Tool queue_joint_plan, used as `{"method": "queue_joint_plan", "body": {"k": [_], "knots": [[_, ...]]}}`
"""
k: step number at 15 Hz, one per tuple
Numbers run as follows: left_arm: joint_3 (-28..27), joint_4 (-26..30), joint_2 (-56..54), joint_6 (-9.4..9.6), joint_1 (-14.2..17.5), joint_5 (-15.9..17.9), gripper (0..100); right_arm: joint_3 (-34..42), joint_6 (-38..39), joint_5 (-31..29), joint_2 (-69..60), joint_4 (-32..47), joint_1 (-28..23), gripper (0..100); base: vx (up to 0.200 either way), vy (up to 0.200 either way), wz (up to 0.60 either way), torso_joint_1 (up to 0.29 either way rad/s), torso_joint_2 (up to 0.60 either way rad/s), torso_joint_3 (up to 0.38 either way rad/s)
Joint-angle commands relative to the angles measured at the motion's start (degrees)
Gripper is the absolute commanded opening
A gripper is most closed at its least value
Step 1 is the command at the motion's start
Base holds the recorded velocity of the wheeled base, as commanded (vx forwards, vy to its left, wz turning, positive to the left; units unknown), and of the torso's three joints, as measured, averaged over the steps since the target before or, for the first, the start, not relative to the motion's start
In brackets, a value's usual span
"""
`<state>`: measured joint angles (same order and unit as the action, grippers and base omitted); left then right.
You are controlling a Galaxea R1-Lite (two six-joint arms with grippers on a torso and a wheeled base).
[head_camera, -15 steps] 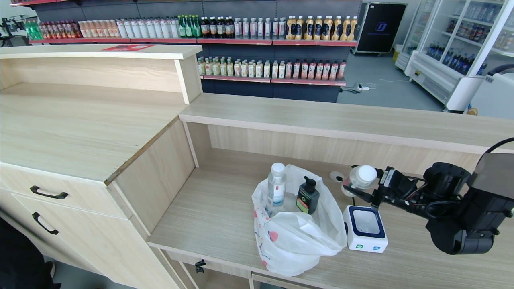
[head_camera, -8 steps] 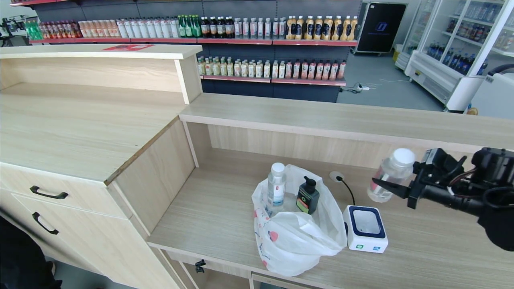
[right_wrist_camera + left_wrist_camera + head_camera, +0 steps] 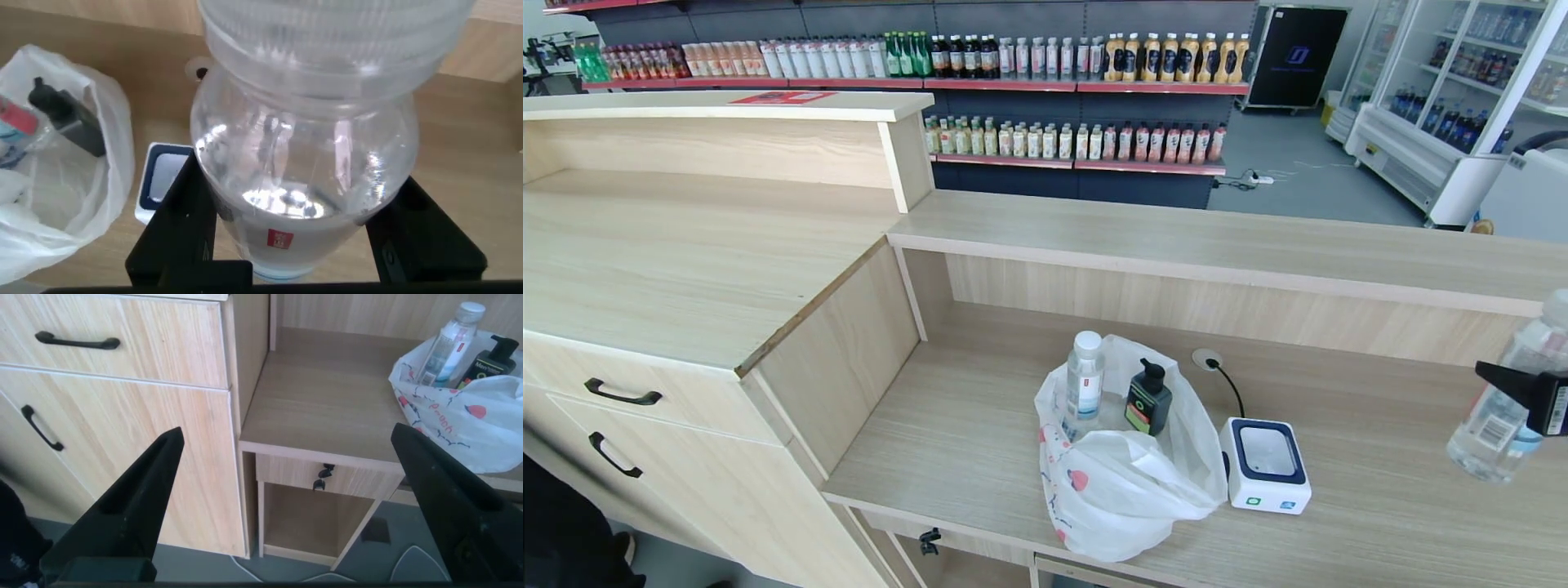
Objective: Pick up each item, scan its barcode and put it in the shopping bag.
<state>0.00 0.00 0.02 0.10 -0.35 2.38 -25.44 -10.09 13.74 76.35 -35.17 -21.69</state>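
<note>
We are holding a clear water bottle (image 3: pixel 1499 425) in our right gripper (image 3: pixel 1523 390) at the far right of the wooden counter (image 3: pixel 947 433). The black jaws are clenching around its middle, one on each side. The bottle is leaning, with its white cap uppermost and a small barcode label showing on its lower part, and it seems to be hanging above the counter rather than standing on it. In the right wrist view the same bottle (image 3: pixel 302 147) is sitting squarely inside that gripper (image 3: pixel 298 245), with a small red label showing on it between the fingers. The white scanner (image 3: pixel 1266 465) with its dark-framed window is lying well to the left of the held bottle, and its black cable (image 3: pixel 1229 384) is running away from us to a round hole in the counter. Just left of the scanner, the white shopping bag (image 3: pixel 1127 482) is slumping open on the counter, touching or nearly touching it. Inside the bag a second clear bottle (image 3: pixel 1085 380) with a white cap is standing upright beside a dark pump bottle (image 3: pixel 1149 400). Our left gripper (image 3: pixel 286 510) is hanging well above counter height on the left, in front of the counter, with its jaws spread wide and nothing between them. It is looking at two drawers (image 3: pixel 78 340) with black handles, with the bag (image 3: pixel 466 416) farther off. Beyond the counter, shelves (image 3: pixel 1013 57) of bottled drinks are lining the far wall.
</note>
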Motion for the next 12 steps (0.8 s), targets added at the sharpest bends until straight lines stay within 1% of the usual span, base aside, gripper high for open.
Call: {"method": "queue_joint_plan", "body": {"k": [1,9,12], "knots": [[0.0,0.0,0.1,-0.01,0.0,0.0,100,2.2,0.0,-4.4,-5.2,-0.1,1.6,0,0.000,0.000,0.00,0.000,0.00,0.000],[0.0,0.0,0.1,-0.01,0.0,0.0,100,3.6,-0.1,-5.2,-8.3,-0.9,1.6,0,0.000,0.000,0.00,0.000,0.00,0.000],[0.0,0.0,0.1,-0.01,0.0,0.0,100,3.9,-0.1,-5.2,-8.7,-0.9,4.8,0,0.000,0.000,0.00,0.000,0.00,0.000]]}}
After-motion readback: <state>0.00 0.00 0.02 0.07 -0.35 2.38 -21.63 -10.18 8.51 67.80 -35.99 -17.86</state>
